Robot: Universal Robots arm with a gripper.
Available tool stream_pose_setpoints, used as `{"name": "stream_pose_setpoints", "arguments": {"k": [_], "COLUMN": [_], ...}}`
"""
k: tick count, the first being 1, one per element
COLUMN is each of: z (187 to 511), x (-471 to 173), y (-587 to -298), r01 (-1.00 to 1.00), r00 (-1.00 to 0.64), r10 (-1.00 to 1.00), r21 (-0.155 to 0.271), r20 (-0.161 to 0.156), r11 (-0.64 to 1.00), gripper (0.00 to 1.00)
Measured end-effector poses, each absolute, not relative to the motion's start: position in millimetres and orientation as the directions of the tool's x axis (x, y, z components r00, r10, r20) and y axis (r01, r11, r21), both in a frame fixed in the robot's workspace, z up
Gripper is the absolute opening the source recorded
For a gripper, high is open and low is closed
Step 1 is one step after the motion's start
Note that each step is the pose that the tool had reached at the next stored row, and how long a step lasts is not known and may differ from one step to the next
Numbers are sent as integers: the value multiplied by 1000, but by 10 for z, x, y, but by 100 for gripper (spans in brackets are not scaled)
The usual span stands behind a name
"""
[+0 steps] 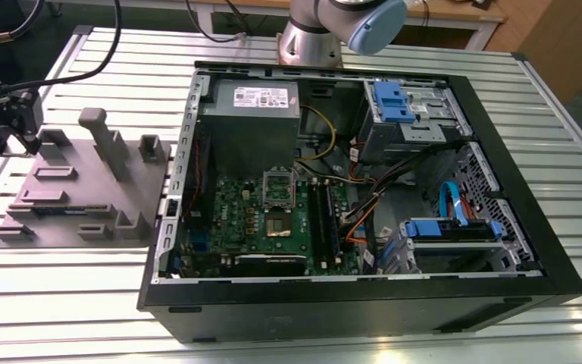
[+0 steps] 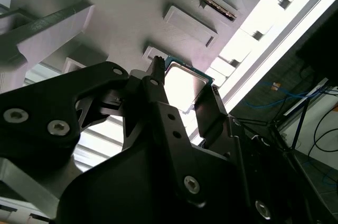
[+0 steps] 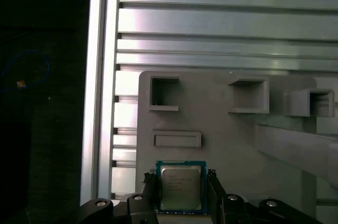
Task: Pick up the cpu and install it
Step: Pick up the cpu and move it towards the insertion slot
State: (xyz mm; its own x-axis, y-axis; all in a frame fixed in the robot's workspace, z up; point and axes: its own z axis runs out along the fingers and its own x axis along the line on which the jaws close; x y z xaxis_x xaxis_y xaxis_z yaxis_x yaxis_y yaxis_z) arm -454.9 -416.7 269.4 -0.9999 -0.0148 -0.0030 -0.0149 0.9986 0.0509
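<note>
We've got the end effector (image 3: 181,176) closed on the cpu (image 3: 180,189) by opposite edges, in the air near the grey fixture (image 3: 237,145); light, stiff, probably fragile underneath, so edges only.

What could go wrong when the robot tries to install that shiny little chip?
1. The cpu is thin and is held flat in the air near the grey tray, with the gripper right around it; a poor hold might let it tilt or drop.
2. The motherboard sits down inside the computer case, with cables close by, so the chip could perhaps snag or land crooked.
</note>
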Motion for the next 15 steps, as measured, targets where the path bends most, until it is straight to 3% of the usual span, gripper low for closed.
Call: {"name": "stream_pose_setpoints", "arguments": {"k": [15], "z": [2705], "x": [-4540], "y": [-4167], "r01": [-15], "r00": [-1000], "r10": [-15], "r21": [51], "r20": [-3], "r11": [999], "gripper": [47]}}
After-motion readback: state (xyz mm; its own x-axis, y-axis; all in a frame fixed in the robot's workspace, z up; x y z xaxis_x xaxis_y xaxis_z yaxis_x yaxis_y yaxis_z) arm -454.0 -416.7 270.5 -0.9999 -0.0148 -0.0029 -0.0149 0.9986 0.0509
